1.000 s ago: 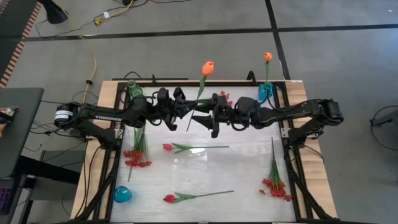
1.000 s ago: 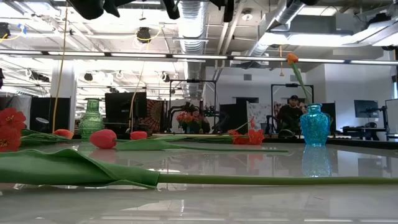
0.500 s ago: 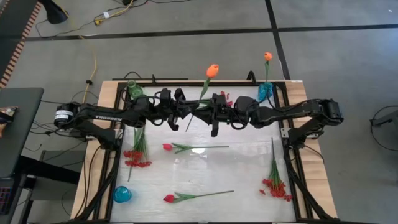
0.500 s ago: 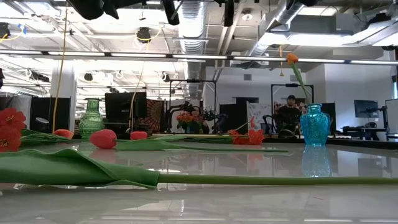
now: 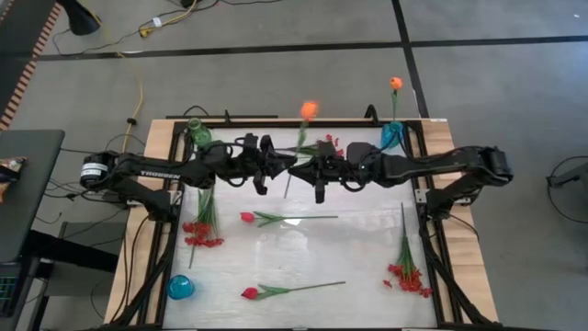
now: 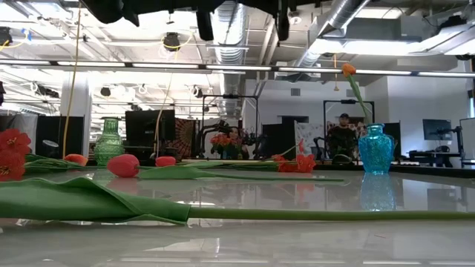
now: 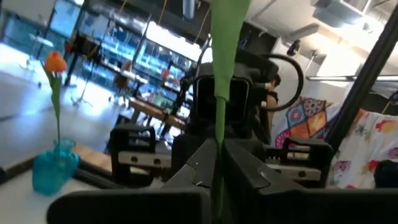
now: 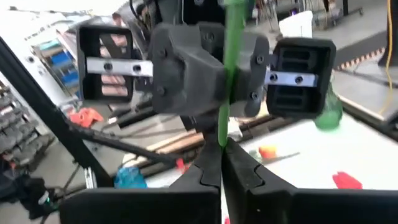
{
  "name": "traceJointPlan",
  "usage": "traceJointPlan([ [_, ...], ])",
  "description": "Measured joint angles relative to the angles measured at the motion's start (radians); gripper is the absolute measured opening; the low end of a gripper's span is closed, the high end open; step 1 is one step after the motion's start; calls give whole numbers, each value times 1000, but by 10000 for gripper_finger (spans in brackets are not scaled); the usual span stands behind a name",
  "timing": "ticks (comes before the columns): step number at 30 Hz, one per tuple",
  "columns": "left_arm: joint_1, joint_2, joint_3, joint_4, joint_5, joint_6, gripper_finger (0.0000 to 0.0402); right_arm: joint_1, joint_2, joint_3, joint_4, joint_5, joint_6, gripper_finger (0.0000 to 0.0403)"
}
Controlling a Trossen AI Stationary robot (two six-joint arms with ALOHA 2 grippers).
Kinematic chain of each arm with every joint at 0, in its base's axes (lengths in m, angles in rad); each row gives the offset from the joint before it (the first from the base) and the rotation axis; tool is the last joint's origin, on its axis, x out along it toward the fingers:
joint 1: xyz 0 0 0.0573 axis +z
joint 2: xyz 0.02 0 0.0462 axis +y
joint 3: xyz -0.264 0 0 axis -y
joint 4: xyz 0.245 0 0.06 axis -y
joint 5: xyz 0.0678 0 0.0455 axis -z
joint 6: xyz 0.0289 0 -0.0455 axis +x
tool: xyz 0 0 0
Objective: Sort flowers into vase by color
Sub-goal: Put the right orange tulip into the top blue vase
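An orange tulip (image 5: pixel 309 110) with a green stem is held in the air over the table's far middle, between my two grippers. My left gripper (image 5: pixel 282 169) comes from the left and my right gripper (image 5: pixel 302 169) from the right. Both are shut on the stem and face each other. A second orange tulip (image 5: pixel 396 84) stands with its stem in the blue vase (image 5: pixel 392 137) at the far right. A green vase (image 5: pixel 197 134) stands at the far left. Two pinkish-red tulips (image 5: pixel 276 219) (image 5: pixel 287 291) and three red sprays (image 5: pixel 204 230) (image 5: pixel 407 272) lie flat on the table. My left gripper pinches the orange tulip's stem (image 7: pixel 217 158) between its two fingers. The fingers come level from the table's left and lie across the stem. The tulip is lifted clear of the table, bloom up. My right gripper pinches the same stem (image 8: pixel 223 138) between its two fingers, close beside the left gripper's hold. The fingers come level from the table's right and lie across the stem, which stands about upright with its lower end (image 5: pixel 288 191) hanging free.
Another blue vase (image 5: pixel 180 288) stands at the near left corner. A black frame (image 5: pixel 432 198) edges the white tabletop. The room beyond the far edge holds desks, screens and a seated person (image 6: pixel 344 136).
My right gripper has shut on the orange tulip's stem, beside my left gripper, which kept its hold. The two grippers have moved slightly down. The bloom has shifted slightly.
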Motion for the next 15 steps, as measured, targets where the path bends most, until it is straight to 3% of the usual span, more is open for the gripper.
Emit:
traceJointPlan([
  [9, 42, 0, 1, -55, 119, -113, 109, 0, -46, 0, -185, -12, 22, 22],
  [15, 51, 0, 1, -102, 129, -110, 127, 0, -43, 0, -175, -15, 22, 22],
])
